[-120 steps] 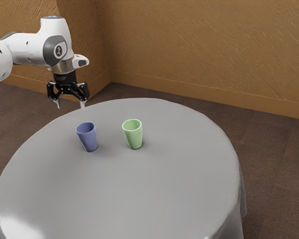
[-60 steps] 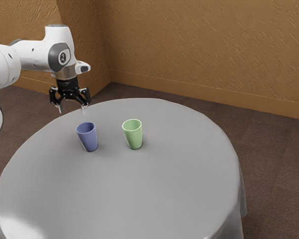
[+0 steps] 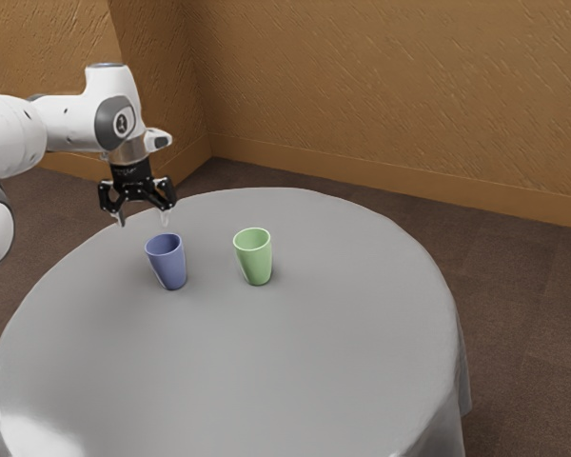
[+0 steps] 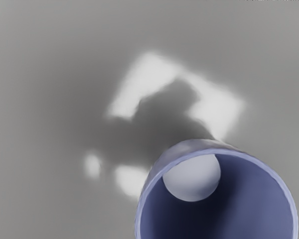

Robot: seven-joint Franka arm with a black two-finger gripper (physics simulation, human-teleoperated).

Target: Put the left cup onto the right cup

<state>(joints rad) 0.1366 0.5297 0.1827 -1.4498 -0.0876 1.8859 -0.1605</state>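
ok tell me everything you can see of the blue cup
The blue cup is a smooth, handleless tumbler in a blue-violet colour that looks like matte plastic. It is wider at the rim and narrows toward the base. It stands upright on the grey table, mouth up. The wrist view looks down into it and shows it empty, with a pale round bottom. It sits at the exterior view's left of the green cup, clearly apart from it. The open claw hangs above it without touching, so only the table touches it.

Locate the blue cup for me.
The blue cup stands on the table, at the exterior view's left of the green cup, below the claw.
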